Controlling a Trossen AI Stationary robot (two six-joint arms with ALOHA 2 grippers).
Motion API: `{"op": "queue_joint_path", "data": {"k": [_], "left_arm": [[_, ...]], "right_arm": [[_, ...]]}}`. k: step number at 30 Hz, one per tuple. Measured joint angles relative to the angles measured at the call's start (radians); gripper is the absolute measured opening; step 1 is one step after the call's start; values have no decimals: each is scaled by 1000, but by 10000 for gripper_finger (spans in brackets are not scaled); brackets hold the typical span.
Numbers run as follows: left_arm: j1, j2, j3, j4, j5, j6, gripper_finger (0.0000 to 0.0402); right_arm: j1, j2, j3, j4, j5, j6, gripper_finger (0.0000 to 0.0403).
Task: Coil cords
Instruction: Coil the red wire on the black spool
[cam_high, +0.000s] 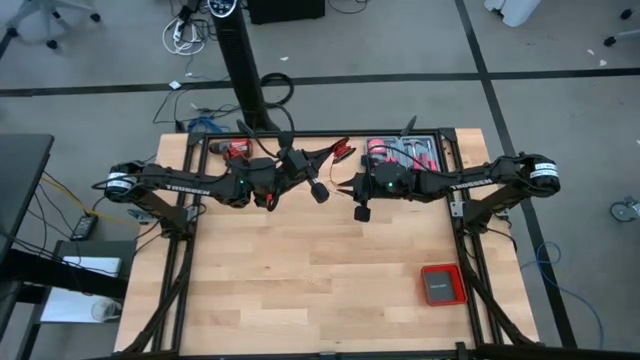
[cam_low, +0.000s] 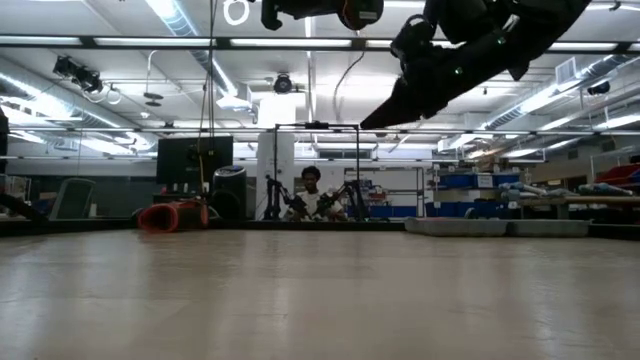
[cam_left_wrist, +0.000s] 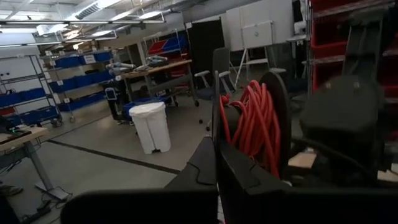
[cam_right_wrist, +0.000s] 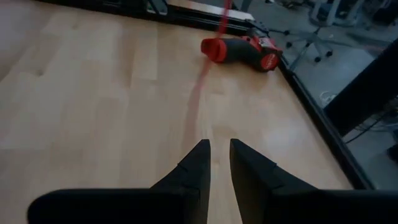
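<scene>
since the red cord (cam_left_wrist: 249, 124) is hung in loops just beyond the closed left claw (cam_left_wrist: 216, 146), high above the surface (cam_right_wrist: 93, 93), with the right claw (cam_right_wrist: 219, 144) slightly parted and empty, loops could be spilled if slack is given.

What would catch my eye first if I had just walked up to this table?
Two dark arms meet above the far middle of the wooden table, the left pincer shut with a coil of red cord right before it, held well above the wood. The right pincer hangs close beside it. A red-and-black drill lies at the far edge, a flat red box near the right.
</scene>
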Motion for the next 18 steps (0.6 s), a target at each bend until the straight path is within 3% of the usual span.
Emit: {"op": "queue_joint_path", "data": {"k": [7,12,18], "left_arm": [[0,0,0,-30,0,21,1],[0,0,0,-29,17,44,1],[0,0,0,-20,19,44,1]], "right_arm": [[-24,0,38,-41,-103,108,60],[-54,0,38,-31,-234,183,60],[-53,0,38,-31,-294,240,60]]}}
